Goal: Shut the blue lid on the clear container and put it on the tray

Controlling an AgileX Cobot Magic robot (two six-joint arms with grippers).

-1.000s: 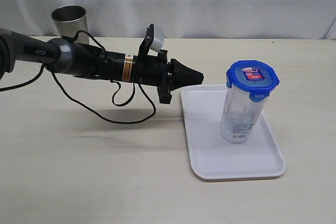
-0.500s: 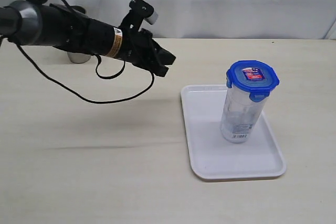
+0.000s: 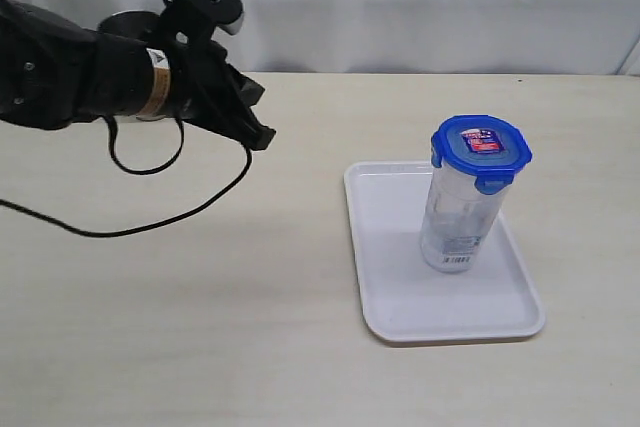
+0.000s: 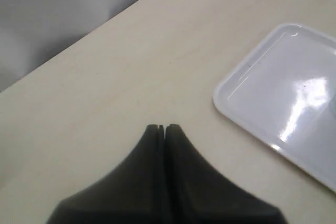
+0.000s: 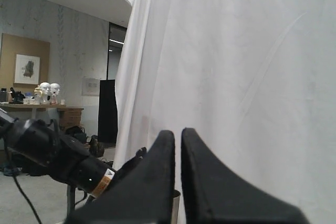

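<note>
On the tray point(image 3: 395, 292), right side of table point(image 3: 200, 327): clear container point(image 3: 455, 222) upright w/ blue lid point(image 3: 480, 150) on top. Left gripper point(image 3: 262, 137) clenched, empty, above table, well apart from tray. Right gripper point(image 5: 177, 136) pinched together too, empty, facing white curtain point(image 5: 252, 51).

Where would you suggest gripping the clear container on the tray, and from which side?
Probably its narrow mid-body, between the blue lid and the label: the clear container stands upright on the tray, so come in level from the side facing the left gripper.
</note>
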